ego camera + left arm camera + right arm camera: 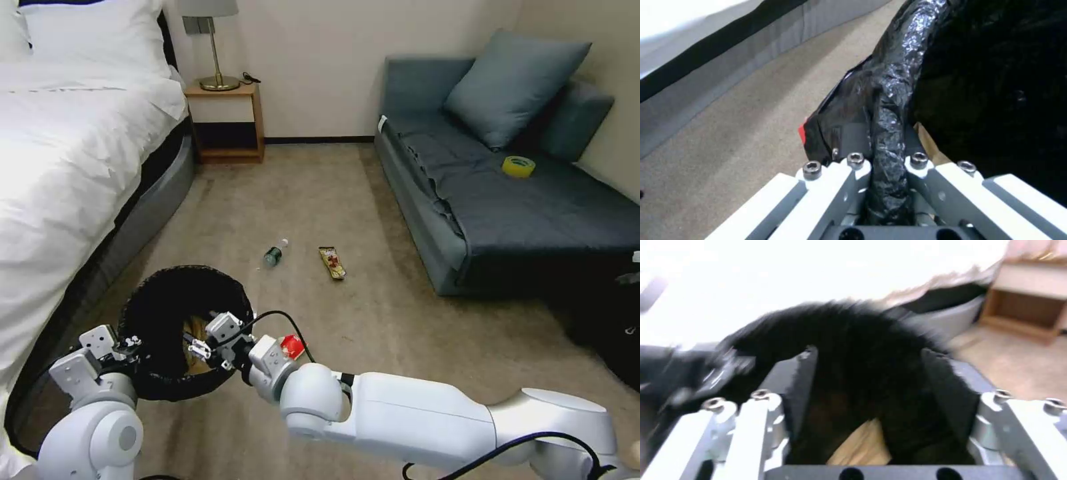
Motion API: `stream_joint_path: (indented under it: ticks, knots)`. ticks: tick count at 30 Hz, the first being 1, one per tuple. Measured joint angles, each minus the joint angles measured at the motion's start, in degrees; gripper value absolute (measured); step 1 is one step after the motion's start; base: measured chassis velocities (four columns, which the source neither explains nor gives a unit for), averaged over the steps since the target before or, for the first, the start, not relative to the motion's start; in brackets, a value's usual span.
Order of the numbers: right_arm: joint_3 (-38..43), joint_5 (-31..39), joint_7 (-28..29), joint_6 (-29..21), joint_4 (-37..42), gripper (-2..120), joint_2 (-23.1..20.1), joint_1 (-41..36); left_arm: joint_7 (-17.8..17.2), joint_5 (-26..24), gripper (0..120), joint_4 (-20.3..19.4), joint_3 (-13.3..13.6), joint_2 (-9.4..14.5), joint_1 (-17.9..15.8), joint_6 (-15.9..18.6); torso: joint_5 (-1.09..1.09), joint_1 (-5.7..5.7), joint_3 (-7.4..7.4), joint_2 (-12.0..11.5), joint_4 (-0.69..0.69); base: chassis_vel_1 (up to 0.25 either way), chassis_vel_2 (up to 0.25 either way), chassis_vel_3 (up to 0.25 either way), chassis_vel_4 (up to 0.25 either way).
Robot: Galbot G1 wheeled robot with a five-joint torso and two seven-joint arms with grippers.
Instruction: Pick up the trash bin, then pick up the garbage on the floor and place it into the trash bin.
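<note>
**Trash bin held on its rim, one paper bag in, more litter on the floor**

The trash bin [180,327] hangs at the lower left of the head view, beside the bed [73,153], its round mouth tilted towards the camera and its crinkled, glossy black liner rolled thick over the rim. The left tool [127,347] is clamped on the near-left rim; the left wrist view shows the rolled plastic pinched between its white fingers [853,176]. Just right of it, the right tool [200,347] sits over the bin's mouth with its dark serrated jaws spread and nothing between them; below them, inside the bin, lies a piece of crumpled brown paper bag [862,446].

By my reading, the bin is already picked up and the paper bag dropped in, so the step in hand is collecting the rest. A red snack packet [292,345], flat and shiny, peeks out behind the right wrist. Farther right and well ahead on the beige carpet [373,333] lie a small clear plastic bottle [274,253] with a green label, on its side, and near it a long flat brown-yellow snack wrapper [332,262]. The next move calls for lifting the right tool clear of the bin and reaching down to one of these while the left keeps the bin steady. The thin wrappers will likely need a pinch close to the carpet; the bottle may roll.
</note>
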Motion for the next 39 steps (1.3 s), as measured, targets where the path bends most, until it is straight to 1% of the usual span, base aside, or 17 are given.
stream_joint_path:
  ticks: [2, 4, 6, 9, 10, 12, 14, 16, 17, 19, 21, 24, 25, 27, 29, 32, 39]
  knots:
    - [0.8, -0.4, 0.0, 0.0, 0.3, 70, -0.3, -0.4, 0.0, 0.0, 3, 0.0, -0.1, 0.0, 0.0, 0.0, 0.00, 0.00, 0.00, 0.0, 0.00, 0.000, 0.000, 0.000, 0.000]
    - [7.7, -3.2, -0.1, -0.7, 3.6, 82, -3.2, -3.3, 0.1, -0.1, 3, 0.2, -0.9, 0.3, -0.3, 0.0, 0.00, 0.00, 0.00, 0.0, -0.01, 0.000, 0.000, 0.000, 0.000]
    - [8.9, -3.7, -0.1, -0.9, 4.3, 84, -3.9, -3.8, 0.1, -0.1, 3, 0.2, -1.0, 0.4, -0.3, 0.0, 0.01, 0.00, 0.00, 0.0, 0.00, 0.000, 0.000, 0.000, 0.000]
    - [18.6, -7.2, -0.8, -1.2, 9.4, 98, -8.8, -8.5, 0.3, -0.1, 3, 0.4, -1.8, 0.6, -0.4, 0.0, 0.00, 0.00, 0.00, 0.0, -0.01, 0.000, 0.000, 0.000, 0.000]
    - [22.6, -8.5, -1.4, -1.2, 11.6, 99, -10.2, -11.0, 0.3, -0.2, 3, 0.5, -1.9, 0.6, -0.4, -0.1, 0.00, 0.00, 0.00, 0.0, 0.00, 0.000, 0.000, 0.000, 0.000]
    - [24.1, -9.0, -1.7, -1.1, 12.4, 99, -10.6, -12.1, 0.3, -0.2, 3, 0.5, -2.0, 0.6, -0.4, -0.1, 0.01, 0.00, 0.00, 0.0, -0.01, 0.000, 0.000, 0.000, 0.000]
    - [35.4, -13.5, -3.1, -0.9, 18.1, 100, -12.7, -21.7, 0.7, -0.2, 3, 0.8, -2.5, 0.6, -0.4, -0.3, 0.02, 0.00, 0.00, 0.0, -0.01, 0.000, 0.000, 0.000, 0.000]
    - [38.2, -14.5, -3.1, -0.8, 19.4, 100, -12.9, -24.2, 0.7, -0.2, 3, 0.8, -2.7, 0.6, -0.4, -0.4, 0.01, 0.00, 0.00, 0.0, 0.01, 0.000, 0.000, 0.000, 0.000]
    - [46.1, -18.2, -1.7, -1.0, 23.6, 100, -12.9, -32.1, 0.8, -0.2, 3, 1.0, -3.2, 0.9, -0.5, -0.5, 0.02, 0.00, 0.00, 0.0, -0.02, 0.000, 0.000, 0.000, 0.000]
    - [49.8, -20.4, -0.8, -1.5, 25.3, 100, -12.4, -35.8, 0.8, -0.2, 3, 1.1, -3.4, 1.0, -0.6, -0.5, 0.02, 0.00, -0.01, 0.0, -0.02, 0.000, 0.000, 0.000, 0.000]
    - [56.0, -24.8, 0.2, -2.3, 28.4, 100, -10.5, -43.9, 0.9, -0.3, 3, 1.2, -3.7, 1.0, -0.6, -0.6, 0.00, 0.00, -0.01, 0.0, -0.02, 0.000, 0.000, 0.000, 0.000]
    - [61.2, -31.6, 0.7, -0.4, 30.6, 100, -5.3, -54.3, 1.0, -0.4, 3, 1.3, -4.0, 1.0, -0.5, -0.9, -0.01, 0.00, -0.01, 0.0, -0.03, 0.000, 0.000, 0.000, 0.000]
    - [61.2, -31.6, 0.7, -0.4, 30.6, 100, -5.3, -54.3, 1.0, -0.4, 3, 1.3, -4.0, 1.0, -0.5, -0.9, -0.01, 0.00, -0.01, 0.0, -0.03, 0.000, 0.000, 0.000, 0.000]
    - [62.2, -35.3, 0.7, 2.0, 31.3, 100, -1.1, -59.4, 1.2, -0.5, 3, 1.3, -4.3, 1.1, -0.3, -1.1, -0.01, 0.00, -0.01, 0.0, -0.01, 0.000, 0.000, 0.000, 0.000]
    - [62.1, -36.5, 0.6, 2.7, 31.4, 100, 0.1, -60.7, 1.3, -0.5, 3, 1.3, -4.4, 1.2, -0.3, -1.1, -0.01, 0.00, -0.01, 0.0, -0.02, 0.000, 0.000, 0.000, 0.000]
    - [60.1, -41.2, -0.8, 5.5, 30.9, 100, 5.0, -65.5, 1.4, -0.7, 3, 1.3, -5.2, 1.5, -0.5, -1.3, -0.02, 0.00, -0.01, 0.0, -0.01, 0.000, 0.000, 0.000, 0.000]
    - [57.8, -46.5, -3.2, 10.1, 28.0, 100, 7.5, -67.6, 1.5, -1.2, 3, 1.4, -6.1, 1.9, -0.4, -1.3, -0.02, 0.00, -0.01, 0.0, 0.00, 0.000, 0.000, 0.000, 0.000]
